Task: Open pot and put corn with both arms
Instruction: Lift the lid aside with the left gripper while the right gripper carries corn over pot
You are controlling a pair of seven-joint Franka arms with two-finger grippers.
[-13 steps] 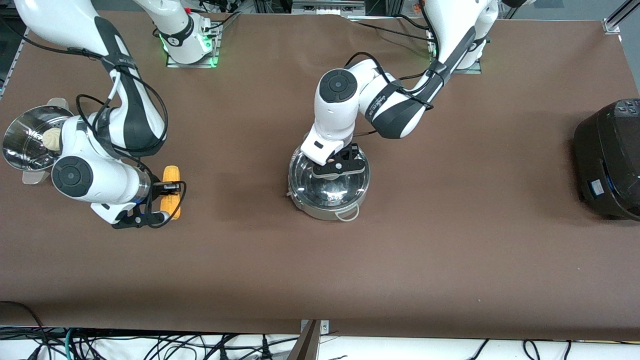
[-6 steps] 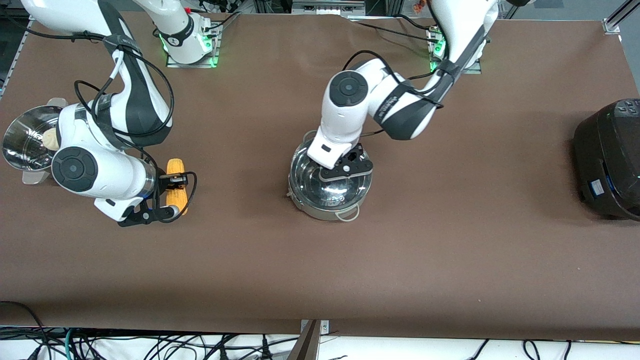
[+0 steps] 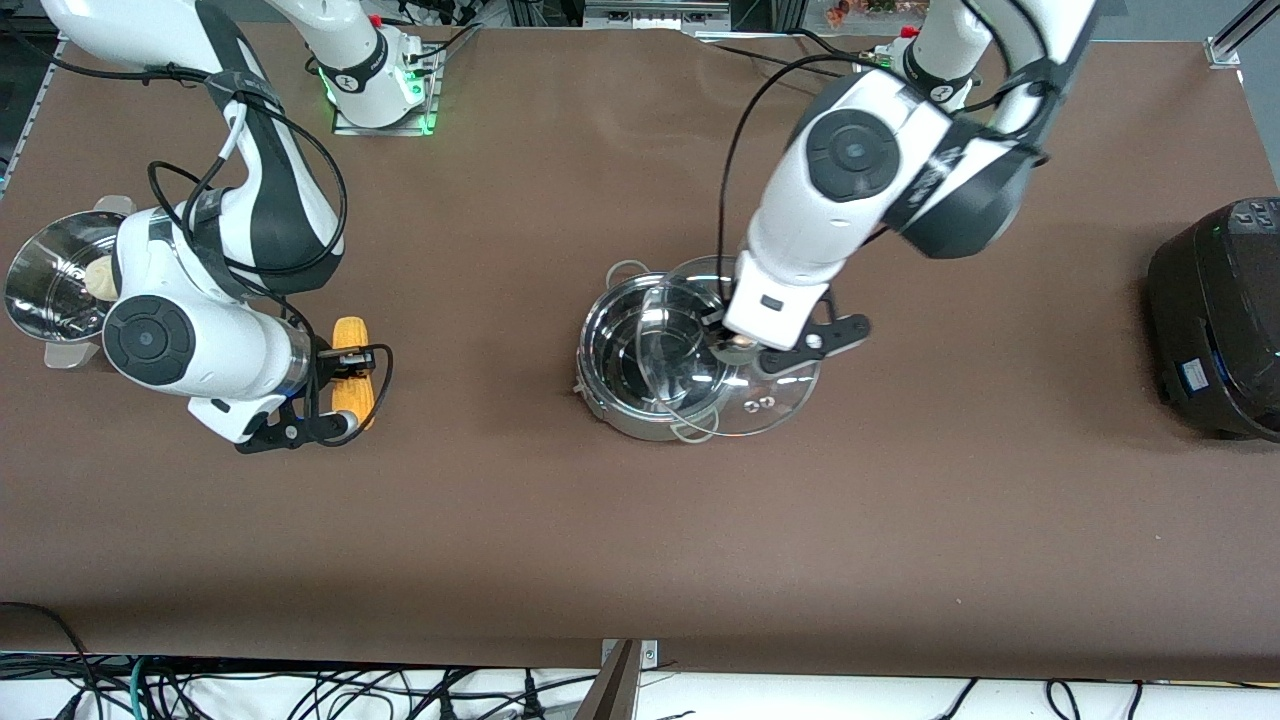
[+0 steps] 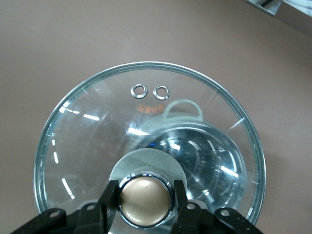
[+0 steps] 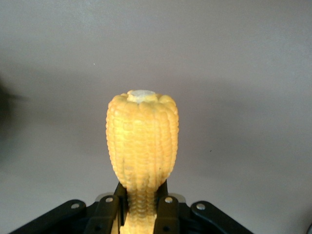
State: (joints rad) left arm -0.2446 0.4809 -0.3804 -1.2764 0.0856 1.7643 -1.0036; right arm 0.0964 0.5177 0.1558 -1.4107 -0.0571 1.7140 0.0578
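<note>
The shiny steel pot (image 3: 603, 398) stands uncovered at the table's middle. My left gripper (image 3: 741, 350) is shut on the bronze knob (image 4: 145, 201) of the clear glass lid (image 3: 775, 405). It holds the lid up in the air, over the pot's edge toward the left arm's end. In the left wrist view the pot (image 4: 209, 161) shows through the lid (image 4: 92, 131). My right gripper (image 3: 345, 378) is shut on the yellow corn (image 3: 349, 335) toward the right arm's end. In the right wrist view the cob (image 5: 142, 141) sticks out from between the fingers.
A perforated steamer pot (image 3: 40, 300) with a white bun (image 3: 100, 278) stands at the right arm's end. A black rice cooker (image 3: 1215, 320) stands at the left arm's end.
My left gripper has lifted the lid off the pot and carried it toward the left arm's end. My right gripper shifted slightly with the corn, then held still.
</note>
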